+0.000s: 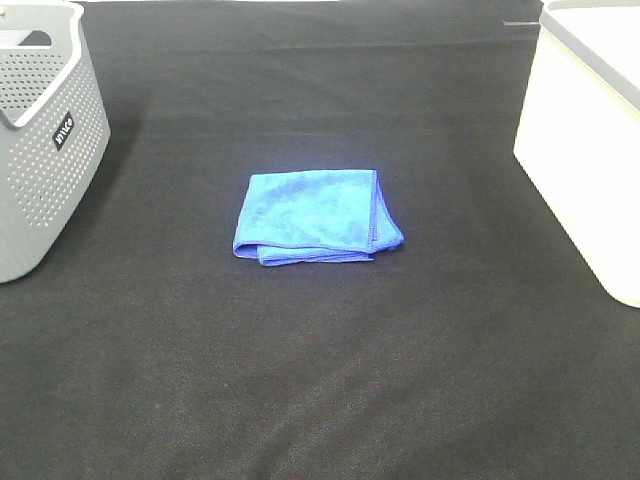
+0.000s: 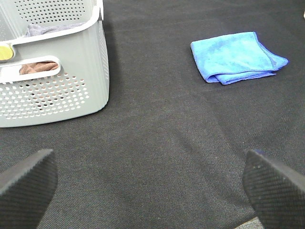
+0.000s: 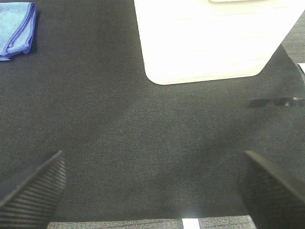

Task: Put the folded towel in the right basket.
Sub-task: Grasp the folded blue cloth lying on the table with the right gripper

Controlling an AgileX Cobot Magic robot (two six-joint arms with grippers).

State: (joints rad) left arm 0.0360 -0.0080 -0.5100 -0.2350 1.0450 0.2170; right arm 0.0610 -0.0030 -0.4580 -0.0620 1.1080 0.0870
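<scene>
A blue folded towel (image 1: 316, 217) lies flat on the black table cloth in the middle of the exterior view. It also shows in the left wrist view (image 2: 237, 57) and at the edge of the right wrist view (image 3: 16, 28). The white right basket (image 1: 590, 130) stands at the right edge and shows in the right wrist view (image 3: 217, 40). My left gripper (image 2: 150, 183) is open and empty, far from the towel. My right gripper (image 3: 152, 188) is open and empty in front of the white basket. Neither gripper shows in the exterior view.
A grey perforated basket (image 1: 45, 140) stands at the left edge; in the left wrist view (image 2: 52, 76) it holds some brown cloth. The black cloth (image 1: 320, 370) covers the table.
</scene>
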